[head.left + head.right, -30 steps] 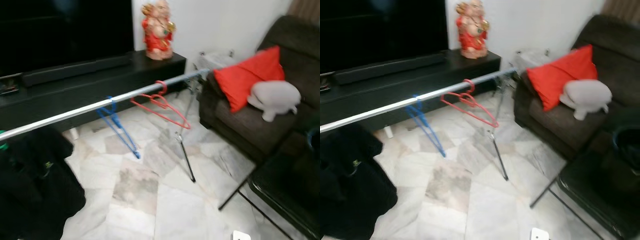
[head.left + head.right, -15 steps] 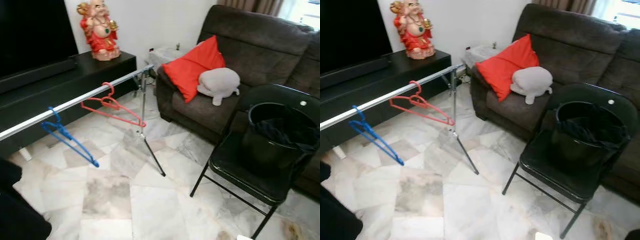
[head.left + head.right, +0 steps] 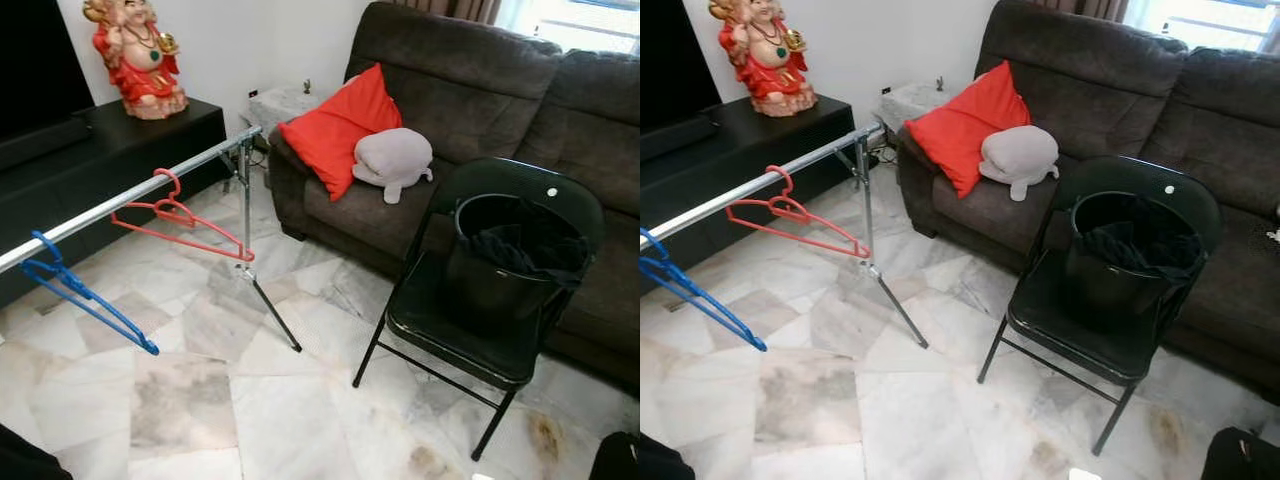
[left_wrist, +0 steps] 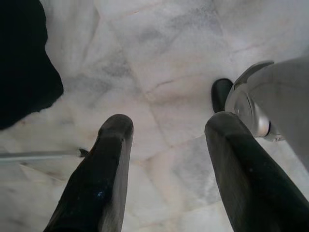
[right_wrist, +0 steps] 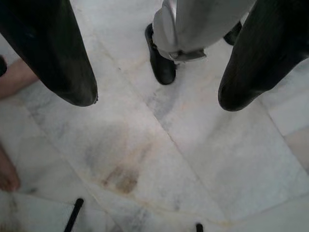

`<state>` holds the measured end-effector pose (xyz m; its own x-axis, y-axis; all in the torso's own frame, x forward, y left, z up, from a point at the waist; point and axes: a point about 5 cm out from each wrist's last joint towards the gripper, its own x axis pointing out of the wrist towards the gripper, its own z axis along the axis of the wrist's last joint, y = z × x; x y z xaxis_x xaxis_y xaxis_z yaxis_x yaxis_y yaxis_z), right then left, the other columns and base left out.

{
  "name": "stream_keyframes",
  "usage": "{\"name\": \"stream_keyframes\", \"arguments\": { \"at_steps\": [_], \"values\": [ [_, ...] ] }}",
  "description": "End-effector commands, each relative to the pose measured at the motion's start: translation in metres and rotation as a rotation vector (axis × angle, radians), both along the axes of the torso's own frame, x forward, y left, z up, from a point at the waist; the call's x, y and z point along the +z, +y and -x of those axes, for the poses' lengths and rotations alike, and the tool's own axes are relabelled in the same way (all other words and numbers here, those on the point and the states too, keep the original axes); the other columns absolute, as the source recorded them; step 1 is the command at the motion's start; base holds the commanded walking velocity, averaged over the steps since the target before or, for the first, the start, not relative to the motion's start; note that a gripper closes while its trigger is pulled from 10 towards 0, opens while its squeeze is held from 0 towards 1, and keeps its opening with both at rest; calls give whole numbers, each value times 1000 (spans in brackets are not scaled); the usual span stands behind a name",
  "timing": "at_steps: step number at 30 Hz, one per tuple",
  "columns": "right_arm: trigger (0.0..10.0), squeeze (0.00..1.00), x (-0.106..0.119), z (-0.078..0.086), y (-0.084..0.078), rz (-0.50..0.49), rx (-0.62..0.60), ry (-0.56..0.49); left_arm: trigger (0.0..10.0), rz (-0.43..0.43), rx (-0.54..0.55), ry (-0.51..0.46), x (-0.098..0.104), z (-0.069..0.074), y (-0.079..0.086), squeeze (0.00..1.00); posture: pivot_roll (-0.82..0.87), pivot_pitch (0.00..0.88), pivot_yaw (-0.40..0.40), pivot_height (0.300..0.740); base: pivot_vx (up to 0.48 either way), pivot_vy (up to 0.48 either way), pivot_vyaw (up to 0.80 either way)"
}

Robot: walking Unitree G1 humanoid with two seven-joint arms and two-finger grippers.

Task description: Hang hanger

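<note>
A silver clothes rail [image 3: 150, 185] on a folding stand runs from the left edge toward the sofa. A red hanger [image 3: 180, 215] hangs on it near the stand's leg. A blue hanger [image 3: 80, 295] hangs further left. Both arms hang low over the marble floor. In the left wrist view my left gripper [image 4: 169, 125] is open with nothing between its fingers. In the right wrist view my right gripper [image 5: 157, 96] is also open and empty, above my own silver leg and black foot [image 5: 161, 65].
A black folding chair [image 3: 470, 340] carries a black bucket [image 3: 500, 265] of dark clothes, in front of the brown sofa [image 3: 480, 90] with a red cushion [image 3: 335, 125] and a grey plush. A figurine [image 3: 135, 55] stands on the black cabinet. A person's bare foot [image 5: 7, 174] is near my right gripper.
The camera has swung right: rail and hangers slid toward the picture's left, and the chair, bucket and more sofa came into view. The dark clothes on the left are almost out of frame.
</note>
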<state>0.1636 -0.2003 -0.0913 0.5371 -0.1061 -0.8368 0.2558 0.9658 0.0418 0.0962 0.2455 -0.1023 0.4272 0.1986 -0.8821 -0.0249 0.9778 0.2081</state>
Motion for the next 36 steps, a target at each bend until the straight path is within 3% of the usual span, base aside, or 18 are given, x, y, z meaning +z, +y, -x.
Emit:
{"name": "stream_keyframes", "arguments": {
  "at_steps": [1, 6, 21, 36],
  "values": [
    [10000, 0, -1, 4, -3, 6, -4, 5, 10000, -7, -14, 5, 0, 2, 0, 0, 145, 0, -10, 740, 0, 0, -738],
    [10000, 0, -1, 5, -4, 10, 3, 3, 10000, -7, -11, 4, 0, 3, 0, 0, 146, 0, -11, 740, 0, 0, -674],
    [10000, 0, -1, 7, -7, 13, -14, -8, 10000, -4, -16, -3, 0, 1, 0, 0, 145, 0, -13, 740, 0, 0, 0],
    [10000, 0, -1, 8, -8, 18, -1, -4, 10000, 2, -19, -3, 0, 1, -2, 0, 152, 0, -18, 740, 151, 0, -770]
  ]
}}
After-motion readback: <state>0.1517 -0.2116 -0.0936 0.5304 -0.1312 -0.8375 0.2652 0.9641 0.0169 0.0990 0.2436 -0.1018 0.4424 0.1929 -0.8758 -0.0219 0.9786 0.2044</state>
